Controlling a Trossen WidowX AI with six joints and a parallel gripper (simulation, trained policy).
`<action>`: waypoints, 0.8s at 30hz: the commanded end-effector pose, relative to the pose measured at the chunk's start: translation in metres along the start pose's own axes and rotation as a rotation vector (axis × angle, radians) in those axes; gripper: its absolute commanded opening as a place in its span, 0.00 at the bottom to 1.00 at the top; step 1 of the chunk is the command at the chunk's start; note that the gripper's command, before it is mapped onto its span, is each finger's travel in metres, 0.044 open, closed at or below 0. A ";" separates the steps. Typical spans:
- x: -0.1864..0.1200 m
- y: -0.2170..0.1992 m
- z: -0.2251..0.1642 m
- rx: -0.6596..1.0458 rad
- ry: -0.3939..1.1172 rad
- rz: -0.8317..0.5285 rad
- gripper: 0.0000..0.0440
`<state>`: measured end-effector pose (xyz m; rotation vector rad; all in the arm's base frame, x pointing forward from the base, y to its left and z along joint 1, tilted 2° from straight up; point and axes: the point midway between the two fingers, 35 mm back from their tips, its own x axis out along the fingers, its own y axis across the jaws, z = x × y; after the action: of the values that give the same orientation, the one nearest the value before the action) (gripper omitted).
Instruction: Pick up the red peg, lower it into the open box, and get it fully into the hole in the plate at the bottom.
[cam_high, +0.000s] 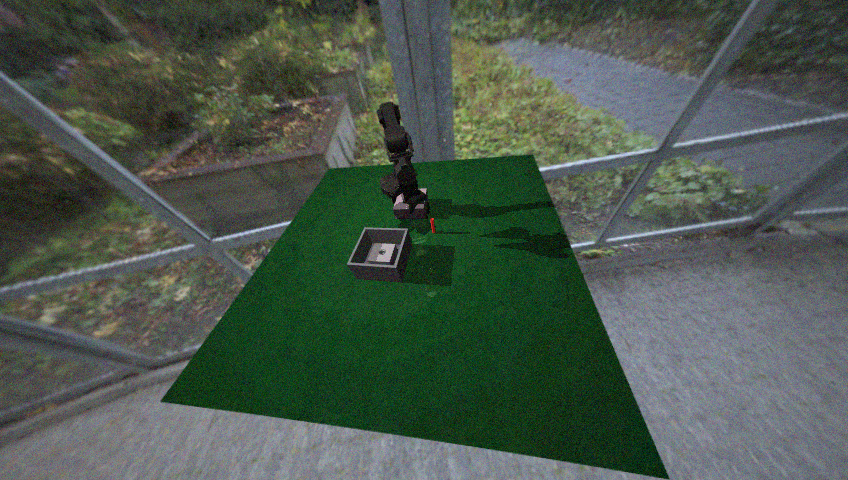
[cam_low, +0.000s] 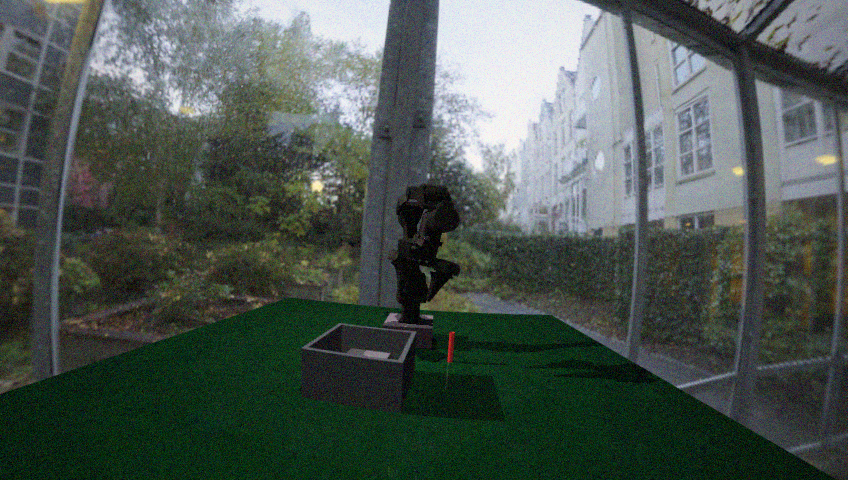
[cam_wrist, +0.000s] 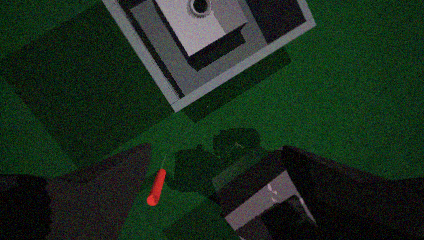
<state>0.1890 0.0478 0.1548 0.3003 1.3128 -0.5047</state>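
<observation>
Claw (cam_high: 404, 193) (cam_low: 421, 297) (cam_wrist: 218, 150) is wide open, nothing between the fingers, so you're holding nothing. It points down and hangs over the green table top (cam_high: 416, 356) (cam_low: 238, 440) (cam_wrist: 360, 90), close in by the arm's own pale base (cam_high: 419, 212) (cam_low: 423, 339). The black arm (cam_high: 395, 139) (cam_low: 437, 223) is folded up above that base.

Your red peg (cam_high: 433, 225) (cam_low: 450, 347) (cam_wrist: 156, 187) is upright on the green top, near the base and apart from the box. Wrist cam puts it below the tips, nearer the finger on the picture's left side. Can't tell you the exact height gap.

Open grey box (cam_high: 378, 273) (cam_low: 352, 380) (cam_wrist: 140, 55) sits nearby, peg outside it. Pale plate (cam_high: 389, 248) (cam_low: 377, 355) (cam_wrist: 192, 35) lies at the bottom; you can see its round hole (cam_high: 382, 252) (cam_wrist: 200, 6), with no peg in it. Box shadow (cam_high: 431, 264) (cam_low: 458, 395) (cam_wrist: 85, 85) falls on the green top on the peg's side.
</observation>
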 end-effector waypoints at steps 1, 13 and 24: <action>0.004 0.010 -0.023 0.046 0.077 -0.035 1.00; 0.023 0.035 -0.072 0.102 0.189 -0.115 1.00; 0.061 0.056 -0.092 0.101 0.198 -0.115 1.00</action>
<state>0.1510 0.1247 0.0847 0.3671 1.5004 -0.6487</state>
